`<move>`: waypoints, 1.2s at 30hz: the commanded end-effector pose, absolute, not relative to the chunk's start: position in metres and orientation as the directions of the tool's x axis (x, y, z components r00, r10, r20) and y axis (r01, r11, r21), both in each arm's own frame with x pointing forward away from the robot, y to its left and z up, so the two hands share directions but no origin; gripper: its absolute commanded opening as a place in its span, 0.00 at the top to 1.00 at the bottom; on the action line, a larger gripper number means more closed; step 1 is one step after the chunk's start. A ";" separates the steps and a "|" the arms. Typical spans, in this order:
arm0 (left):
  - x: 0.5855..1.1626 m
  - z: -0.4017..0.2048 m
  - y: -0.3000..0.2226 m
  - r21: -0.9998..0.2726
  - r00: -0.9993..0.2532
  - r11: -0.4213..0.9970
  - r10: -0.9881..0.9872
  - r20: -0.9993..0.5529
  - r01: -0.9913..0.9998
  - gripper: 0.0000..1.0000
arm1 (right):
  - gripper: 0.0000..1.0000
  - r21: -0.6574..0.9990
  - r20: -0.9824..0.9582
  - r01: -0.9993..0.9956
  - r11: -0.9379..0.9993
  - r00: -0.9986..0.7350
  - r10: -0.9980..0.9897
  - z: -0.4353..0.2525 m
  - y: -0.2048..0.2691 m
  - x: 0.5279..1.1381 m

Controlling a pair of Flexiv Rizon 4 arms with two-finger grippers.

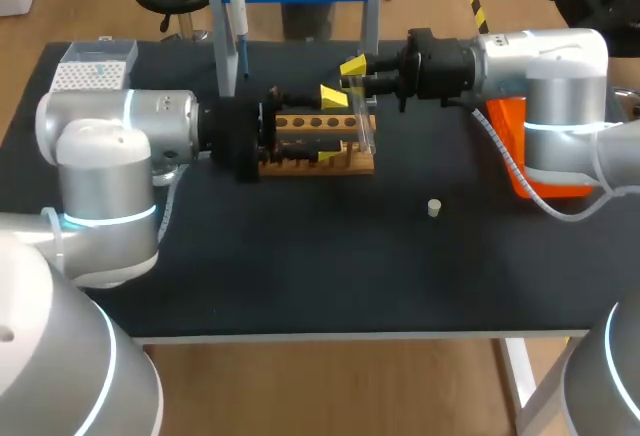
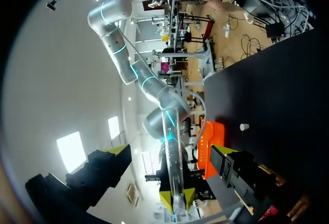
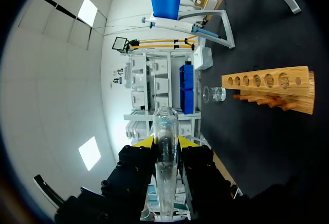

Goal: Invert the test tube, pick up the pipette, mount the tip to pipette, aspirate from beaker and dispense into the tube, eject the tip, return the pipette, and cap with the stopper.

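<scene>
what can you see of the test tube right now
The test tube is a slim clear tube, glass by its look, with nothing visible inside. The right gripper is shut on it, one yellow tip on each side, and the tube juts out past them. In the head view it is held roughly level above the right end of the wooden rack. The left gripper is open, its fingers wide on either side of the tube and not touching it.
</scene>
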State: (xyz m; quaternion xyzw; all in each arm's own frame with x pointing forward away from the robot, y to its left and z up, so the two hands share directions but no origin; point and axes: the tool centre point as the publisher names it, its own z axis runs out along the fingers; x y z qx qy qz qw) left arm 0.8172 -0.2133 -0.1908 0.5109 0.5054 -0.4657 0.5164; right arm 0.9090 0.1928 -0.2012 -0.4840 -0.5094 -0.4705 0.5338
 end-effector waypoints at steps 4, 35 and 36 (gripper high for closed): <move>0.822 -0.191 -0.230 0.054 0.053 0.031 0.044 -0.998 0.998 0.00 | 1.00 -0.037 0.999 0.995 0.089 0.038 -0.006 -0.200 0.192 0.909; 0.816 -0.190 -0.258 0.030 0.030 -0.018 0.016 -0.999 0.999 0.61 | 1.00 -0.037 0.999 0.995 0.089 0.038 -0.006 -0.200 0.192 0.909; 0.816 -0.190 -0.258 0.030 0.030 -0.020 0.016 -0.999 0.999 0.64 | 1.00 -0.037 0.999 0.995 0.089 0.038 -0.006 -0.200 0.192 0.909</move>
